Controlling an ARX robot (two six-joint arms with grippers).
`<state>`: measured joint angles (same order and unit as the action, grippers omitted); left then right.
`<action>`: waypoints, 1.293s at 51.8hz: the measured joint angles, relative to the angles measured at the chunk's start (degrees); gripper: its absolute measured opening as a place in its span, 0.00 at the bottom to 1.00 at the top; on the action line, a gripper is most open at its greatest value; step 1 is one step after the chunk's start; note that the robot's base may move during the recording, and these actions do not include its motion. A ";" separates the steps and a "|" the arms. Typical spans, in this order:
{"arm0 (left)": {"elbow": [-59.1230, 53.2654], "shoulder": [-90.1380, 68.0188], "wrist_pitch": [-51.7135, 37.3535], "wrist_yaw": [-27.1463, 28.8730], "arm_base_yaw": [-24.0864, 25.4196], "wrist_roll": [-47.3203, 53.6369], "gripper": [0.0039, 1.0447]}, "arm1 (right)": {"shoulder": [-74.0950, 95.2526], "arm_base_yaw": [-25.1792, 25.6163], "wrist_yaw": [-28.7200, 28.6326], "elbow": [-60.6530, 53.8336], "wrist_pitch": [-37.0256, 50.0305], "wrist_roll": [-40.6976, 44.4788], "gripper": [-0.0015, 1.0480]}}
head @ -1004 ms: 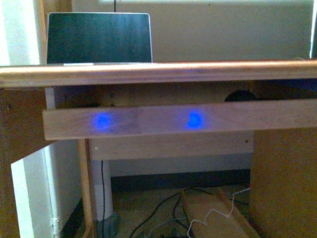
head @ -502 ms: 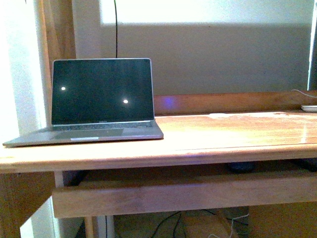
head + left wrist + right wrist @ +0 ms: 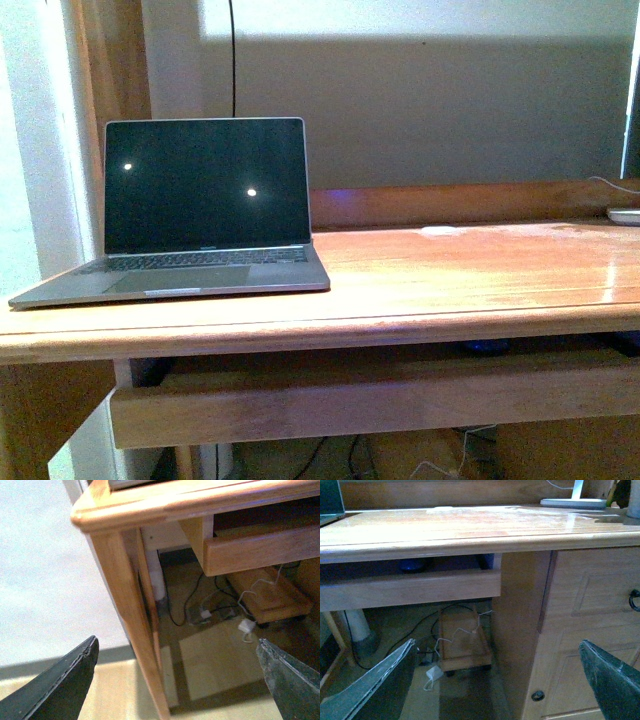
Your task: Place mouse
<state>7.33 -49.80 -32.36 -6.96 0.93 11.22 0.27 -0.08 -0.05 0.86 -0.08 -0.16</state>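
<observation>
A small dark oval thing, likely the mouse [image 3: 487,347], lies in shadow on the pull-out tray [image 3: 360,400] under the wooden desktop [image 3: 450,270]. It also shows in the right wrist view [image 3: 411,565], partly hidden behind the tray's front board. My right gripper [image 3: 495,680] is open and empty, low in front of the desk, well below and short of the mouse. My left gripper [image 3: 175,680] is open and empty well above the floor in front of the desk's left front leg [image 3: 132,630]. Neither gripper shows in the front view.
An open laptop [image 3: 200,215] with a dark screen stands on the desktop's left part. A white lamp base [image 3: 572,502] sits at the back right. A cabinet door with a knob [image 3: 537,695] is on the right. Cables and a wooden rolling board [image 3: 462,642] lie under the desk.
The front view has risen from below the desktop's edge to above it. The laptop's keyboard and the desktop now show, and the tray has dropped to the bottom of the picture.
</observation>
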 joint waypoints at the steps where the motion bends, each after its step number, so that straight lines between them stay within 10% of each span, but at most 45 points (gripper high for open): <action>1: 1.03 -4.33 -4.07 -0.83 0.13 3.87 0.93 | 0.00 0.00 0.00 0.00 0.00 0.00 0.93; 10: 9.86 -30.67 -22.32 -6.97 -1.77 30.29 0.93 | 0.00 0.00 0.00 0.00 0.00 0.00 0.93; 26: 21.88 -50.21 -27.12 -12.79 -5.81 59.06 0.93 | 0.00 0.00 0.00 0.00 0.00 0.00 0.93; 67: 37.75 -66.18 -21.44 -15.10 -6.93 71.01 0.93 | 0.00 0.00 0.02 0.00 0.00 0.00 0.93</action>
<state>45.08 -115.98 -53.80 -22.06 -6.00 82.24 0.27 -0.08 -0.03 0.86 -0.08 -0.16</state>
